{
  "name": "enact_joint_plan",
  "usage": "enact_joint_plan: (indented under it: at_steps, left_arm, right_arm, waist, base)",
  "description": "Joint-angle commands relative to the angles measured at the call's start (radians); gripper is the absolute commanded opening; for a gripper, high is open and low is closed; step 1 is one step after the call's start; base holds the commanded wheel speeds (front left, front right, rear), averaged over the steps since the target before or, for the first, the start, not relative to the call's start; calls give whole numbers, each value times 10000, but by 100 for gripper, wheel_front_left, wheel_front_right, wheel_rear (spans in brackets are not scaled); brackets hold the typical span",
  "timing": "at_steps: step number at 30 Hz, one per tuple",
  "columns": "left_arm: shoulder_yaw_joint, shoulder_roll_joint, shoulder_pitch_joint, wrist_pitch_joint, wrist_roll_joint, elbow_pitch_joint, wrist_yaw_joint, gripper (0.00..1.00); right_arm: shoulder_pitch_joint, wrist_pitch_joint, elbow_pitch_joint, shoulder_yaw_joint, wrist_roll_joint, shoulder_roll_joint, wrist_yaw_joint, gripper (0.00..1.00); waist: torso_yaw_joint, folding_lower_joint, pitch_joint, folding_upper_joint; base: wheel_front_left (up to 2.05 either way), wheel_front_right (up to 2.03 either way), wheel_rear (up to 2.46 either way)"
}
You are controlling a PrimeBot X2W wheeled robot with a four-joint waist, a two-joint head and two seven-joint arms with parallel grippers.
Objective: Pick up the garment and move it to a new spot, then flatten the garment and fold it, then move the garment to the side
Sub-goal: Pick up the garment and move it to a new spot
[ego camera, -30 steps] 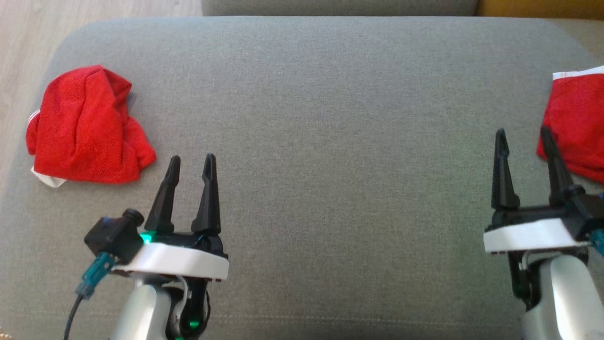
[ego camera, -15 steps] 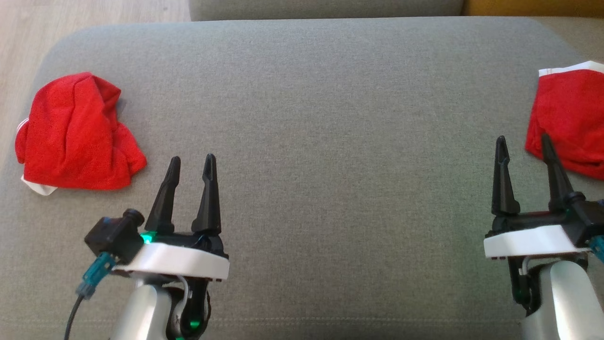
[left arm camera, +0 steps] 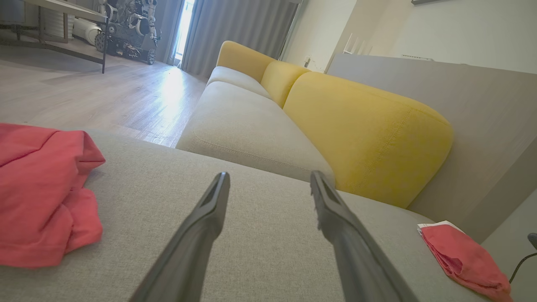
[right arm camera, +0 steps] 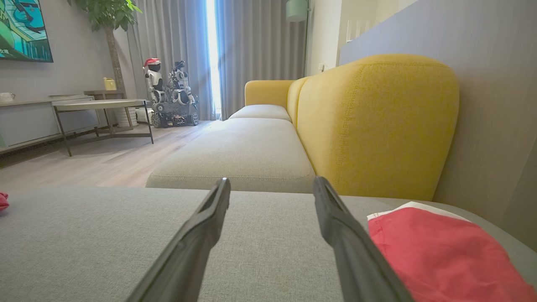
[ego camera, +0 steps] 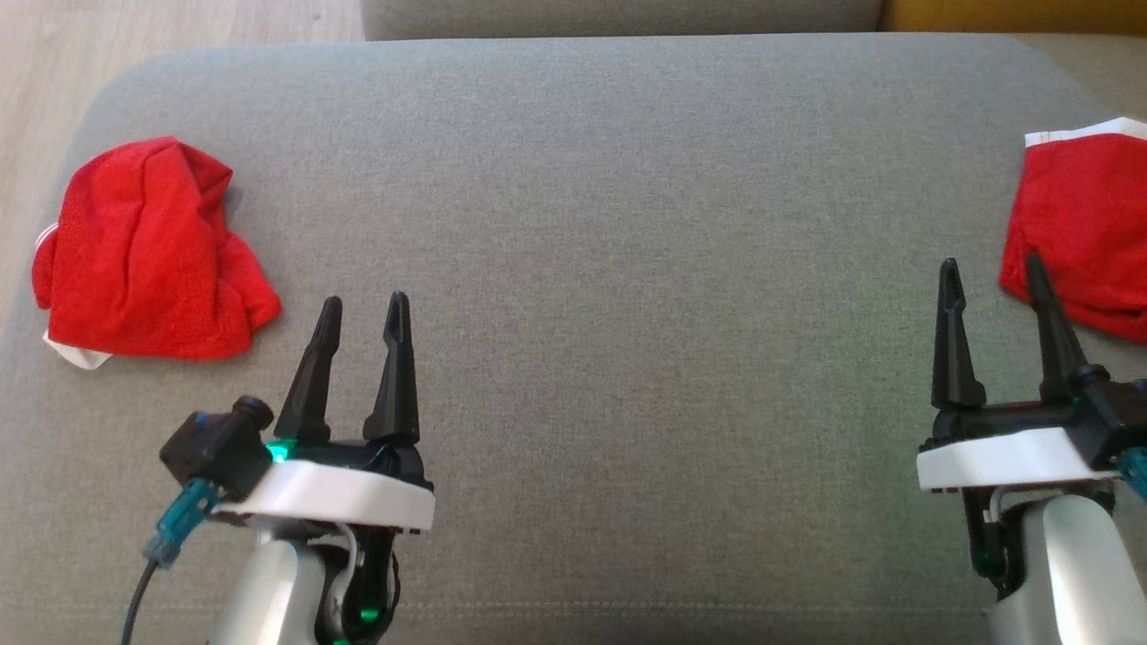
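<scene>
A: Claws?
B: Both released, nothing in them. Left claw (ego camera: 365,300) and right claw (ego camera: 992,262) hover over the grey sofa cushion (ego camera: 627,224), jaws spread.
A: Garment?
B: Two red pieces. The crumpled red garment (ego camera: 148,255) lies at the cushion's left edge, up-left of the left claw and apart from it. The flatter red garment (ego camera: 1089,224), with white trim, is at the right edge just beside the right claw. Can't tell if they touch.
A: Step?
B: Pick-up not yet begun, I'd say. The crumpled one is my guess for the target.
A: Risks?
B: Grabbing the wrong piece. The heap sits close to the rim, so a push instead of a pinch could shove it onto the floor (ego camera: 36,54). Thin tips may catch one layer only, so it drags or unfurls. The right claw could snag the flat piece if it swings.
</scene>
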Motion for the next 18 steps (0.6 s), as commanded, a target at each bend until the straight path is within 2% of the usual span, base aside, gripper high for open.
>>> enact_joint_plan:
  at_steps: [1,9,18]
  left_arm:
    - [334,83,-283,-53,86,-288,41,100]
    - [501,83,-412,-53,25,-376,60,100]
    - [810,83,-396,-53,-112,-485,154,100]
  right_arm:
    - [-156,-107,-267,272,14,-24,37,100]
    - [-201,-108,-354,532,14,-24,37,100]
    - [-208,-108,-310,866,-136,-24,37,100]
  waist:
    - [14,1,9,-1]
    - [424,1,139,-1]
    - [1730,1,-2,-1]
  base:
    - [0,0,0]
    - [0,0,0]
    - [0,0,0]
